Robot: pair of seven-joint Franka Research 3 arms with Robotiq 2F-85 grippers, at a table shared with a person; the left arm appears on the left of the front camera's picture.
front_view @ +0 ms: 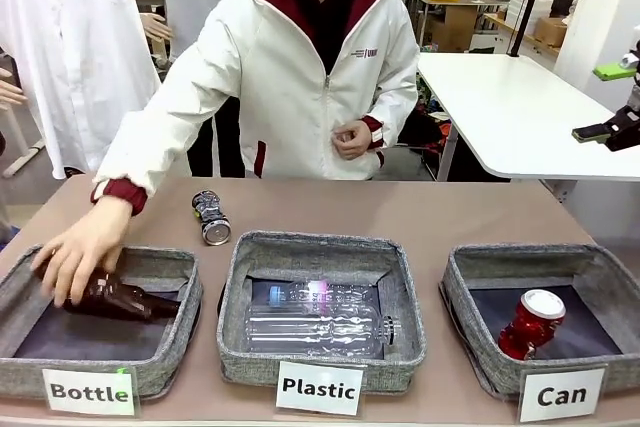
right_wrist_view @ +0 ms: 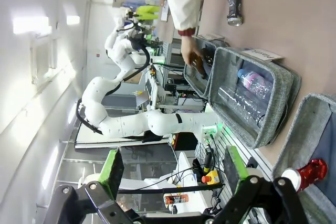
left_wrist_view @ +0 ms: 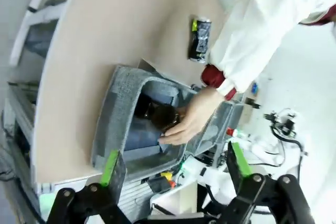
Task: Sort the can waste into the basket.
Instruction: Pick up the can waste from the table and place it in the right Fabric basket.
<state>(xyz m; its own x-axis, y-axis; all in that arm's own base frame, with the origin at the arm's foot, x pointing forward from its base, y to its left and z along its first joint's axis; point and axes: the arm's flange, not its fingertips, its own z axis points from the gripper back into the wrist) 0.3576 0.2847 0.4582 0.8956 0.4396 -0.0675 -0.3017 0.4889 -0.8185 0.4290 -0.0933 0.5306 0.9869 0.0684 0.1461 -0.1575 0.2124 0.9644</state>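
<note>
Dark can [front_view: 211, 218] lies on its side on the table [front_view: 480, 212], behind the gap between Bottle basket [front_view: 160, 257] and Plastic basket [front_view: 300, 242]. Red can [front_view: 530, 324] leans inside the Can basket [front_view: 520, 253].

Judgement: the dark can is light, thin-walled, dented and slick. Grip across mid-body, gently.

Left gripper [left_wrist_view: 176, 165] and right gripper [right_wrist_view: 173, 167] are spread wide, empty.

Person's hand [front_view: 85, 247] rests on a brown bottle [front_view: 120, 299] in the Bottle basket. Tabletop is smooth and tan, with a busy lab behind.
</note>
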